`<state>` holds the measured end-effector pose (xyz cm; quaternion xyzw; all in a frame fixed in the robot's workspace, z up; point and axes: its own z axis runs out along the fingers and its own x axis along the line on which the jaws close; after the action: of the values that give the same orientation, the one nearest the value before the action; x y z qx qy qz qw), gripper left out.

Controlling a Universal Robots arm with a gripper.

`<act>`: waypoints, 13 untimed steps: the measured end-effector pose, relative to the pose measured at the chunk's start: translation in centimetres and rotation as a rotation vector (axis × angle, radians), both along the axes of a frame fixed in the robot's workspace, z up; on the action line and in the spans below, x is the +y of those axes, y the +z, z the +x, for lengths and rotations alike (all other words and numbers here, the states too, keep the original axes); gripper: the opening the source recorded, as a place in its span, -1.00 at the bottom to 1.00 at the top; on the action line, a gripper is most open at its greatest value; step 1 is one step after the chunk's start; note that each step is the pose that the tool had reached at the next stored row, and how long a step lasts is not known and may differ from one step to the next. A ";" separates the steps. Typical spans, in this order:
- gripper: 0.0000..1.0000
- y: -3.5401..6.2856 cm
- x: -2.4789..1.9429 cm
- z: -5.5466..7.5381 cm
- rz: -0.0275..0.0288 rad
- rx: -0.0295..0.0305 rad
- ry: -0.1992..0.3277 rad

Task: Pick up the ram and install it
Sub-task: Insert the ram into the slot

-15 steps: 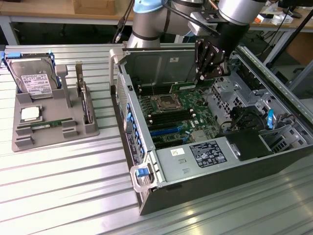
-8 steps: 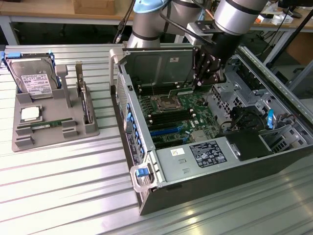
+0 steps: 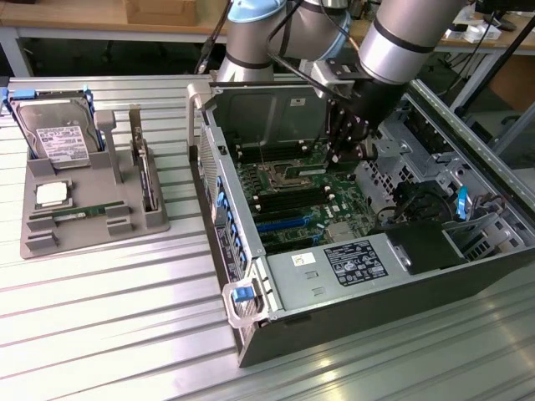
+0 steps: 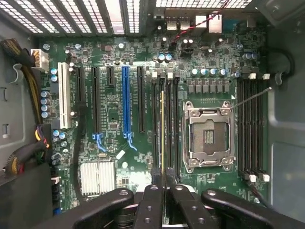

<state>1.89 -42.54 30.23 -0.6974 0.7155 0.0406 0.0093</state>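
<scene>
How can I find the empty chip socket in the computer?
Look inside the open computer case, at the green motherboard. The socket is the square silver frame around a dark middle, between two banks of black slots. Its neighbours are all long and thin.

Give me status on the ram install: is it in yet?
Done: pickup. The gripper is shut on the ram, seen edge-on. In hand: the ram hangs inside the open computer case, lined up along the memory slots beside the empty processor socket. Left: seating it; I can't tell whether it has entered a slot, and the gripper has not released.
</scene>
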 end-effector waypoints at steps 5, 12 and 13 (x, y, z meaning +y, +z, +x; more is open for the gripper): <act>-0.76 -1.69 0.00 -0.4 0.0000 0.0000 0.028; -0.76 -3.61 0.00 -1.1 -0.0009 0.0000 0.006; -0.76 -3.75 0.00 -1.4 -0.0008 0.0000 0.006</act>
<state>0.47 -42.54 26.48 -0.6997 0.7133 0.0404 0.0089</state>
